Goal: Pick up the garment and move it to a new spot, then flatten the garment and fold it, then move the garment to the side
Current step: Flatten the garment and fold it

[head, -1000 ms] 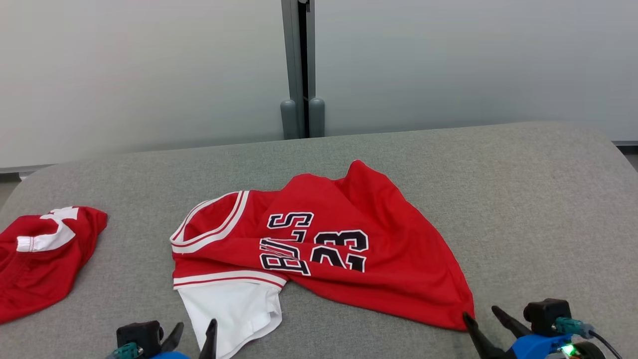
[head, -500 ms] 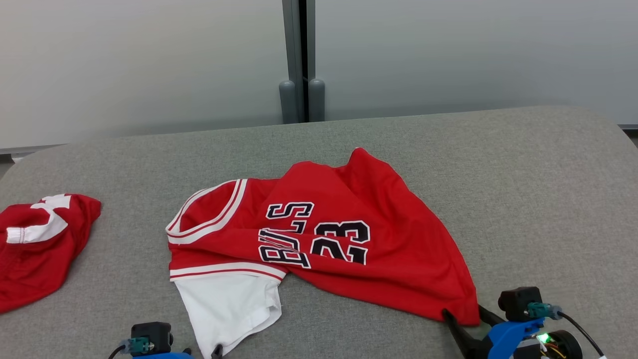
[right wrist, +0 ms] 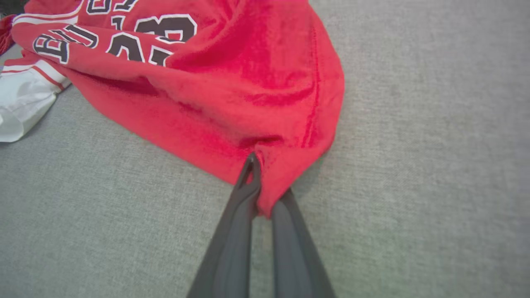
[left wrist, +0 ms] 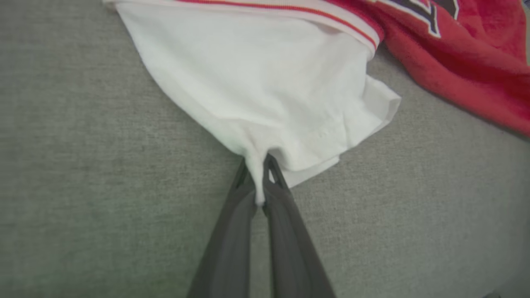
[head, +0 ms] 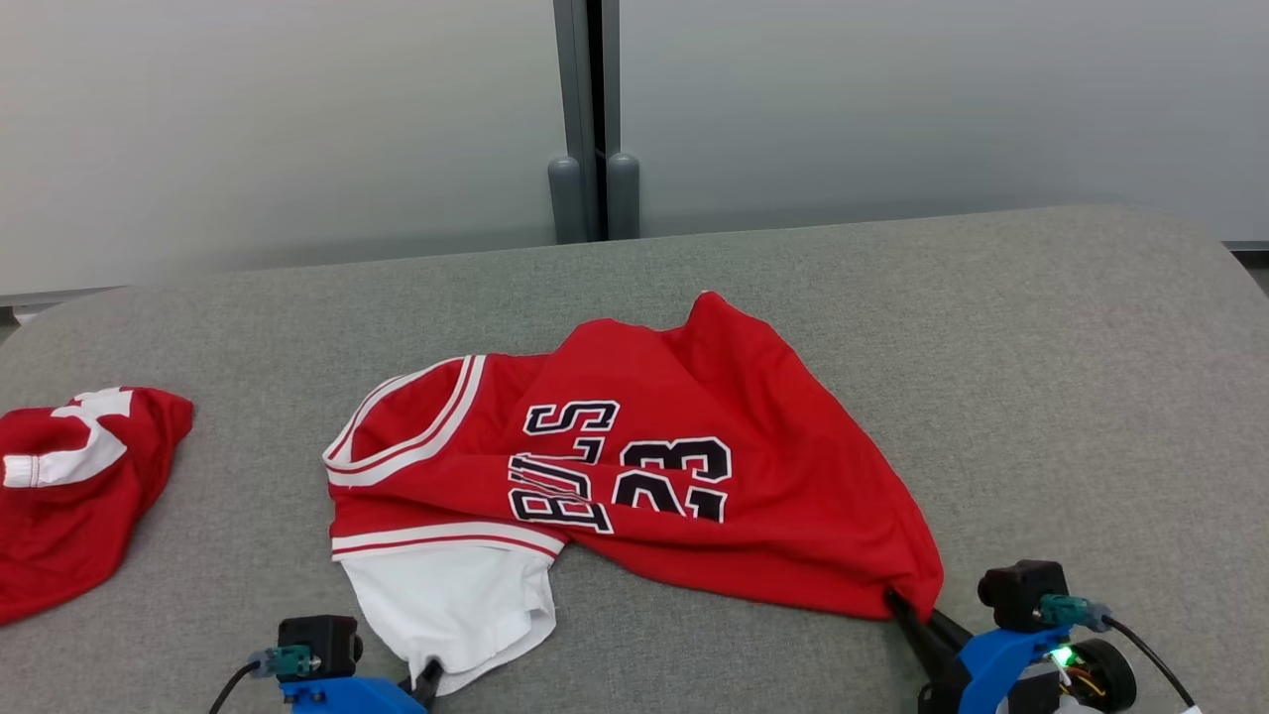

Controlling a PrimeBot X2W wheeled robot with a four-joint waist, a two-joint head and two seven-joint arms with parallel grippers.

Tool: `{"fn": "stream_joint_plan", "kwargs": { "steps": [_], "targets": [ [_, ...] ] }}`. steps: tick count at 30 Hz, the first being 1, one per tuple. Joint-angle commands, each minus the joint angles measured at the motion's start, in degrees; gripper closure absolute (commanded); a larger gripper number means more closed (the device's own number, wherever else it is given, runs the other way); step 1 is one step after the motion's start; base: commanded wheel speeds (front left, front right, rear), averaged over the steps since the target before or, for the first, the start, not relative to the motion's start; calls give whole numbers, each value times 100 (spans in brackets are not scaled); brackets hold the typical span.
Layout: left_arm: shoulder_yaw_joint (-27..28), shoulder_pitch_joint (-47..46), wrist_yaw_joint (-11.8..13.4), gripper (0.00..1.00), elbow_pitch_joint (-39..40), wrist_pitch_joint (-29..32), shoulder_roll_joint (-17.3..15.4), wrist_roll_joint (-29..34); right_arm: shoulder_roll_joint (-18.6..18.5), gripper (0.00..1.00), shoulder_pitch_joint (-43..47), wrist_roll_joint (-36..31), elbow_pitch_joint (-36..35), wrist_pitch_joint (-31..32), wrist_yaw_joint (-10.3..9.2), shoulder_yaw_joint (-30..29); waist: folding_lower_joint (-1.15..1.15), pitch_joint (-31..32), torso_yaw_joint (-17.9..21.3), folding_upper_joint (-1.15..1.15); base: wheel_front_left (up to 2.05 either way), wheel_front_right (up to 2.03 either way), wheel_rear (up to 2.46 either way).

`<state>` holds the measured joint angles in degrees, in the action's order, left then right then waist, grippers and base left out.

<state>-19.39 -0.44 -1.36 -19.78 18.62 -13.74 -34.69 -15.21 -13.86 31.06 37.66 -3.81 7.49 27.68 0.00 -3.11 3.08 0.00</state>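
Left gripper [left wrist: 256, 165] clenched on hem of white sleeve [left wrist: 265, 82]. Right gripper [right wrist: 265, 176] clenched on bottom corner of red jersey [head: 694, 466]. Jersey lies crumpled mid-surface, toward near edge of grey padded surface [head: 1041, 377]. Second red garment [head: 69, 496] at left edge.

Garment [head: 634, 476] centred on cushion [head: 1041, 397], second garment [head: 69, 516] left

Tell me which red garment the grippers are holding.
The red jersey printed 23, centre: left gripper pinches its white sleeve, right gripper its red corner. The crumpled red garment at left lies untouched.
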Motion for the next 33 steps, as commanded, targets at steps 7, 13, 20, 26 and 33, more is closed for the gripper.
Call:
{"fn": "stream_joint_plan", "kwargs": {
  "steps": [7,13,20,26,33],
  "targets": [
    [183,56,148,100,494,-186,-286,99,-224,100,-8,872,-509,-432,1,141,0,118,-63,0,0,0,0],
    [333,-318,168,100,1080,-215,-611,244,-544,100,-279,1737,-1239,-431,1,321,0,32,-85,0,0,0,0],
    [473,-1712,8,100,1038,-19,-910,385,-922,100,-1389,2357,-1506,-40,1,651,0,-503,-90,0,0,0,0],
    [393,-3523,-313,100,13,-51,-1165,698,-1121,100,-2913,2811,-1246,325,1,1035,0,-1163,-28,0,0,0,0],
    [349,-5785,-477,100,-1193,-527,-1245,987,-1095,100,-4925,3144,-476,157,1,1165,0,-1857,42,0,0,0,0]
  ]
}}
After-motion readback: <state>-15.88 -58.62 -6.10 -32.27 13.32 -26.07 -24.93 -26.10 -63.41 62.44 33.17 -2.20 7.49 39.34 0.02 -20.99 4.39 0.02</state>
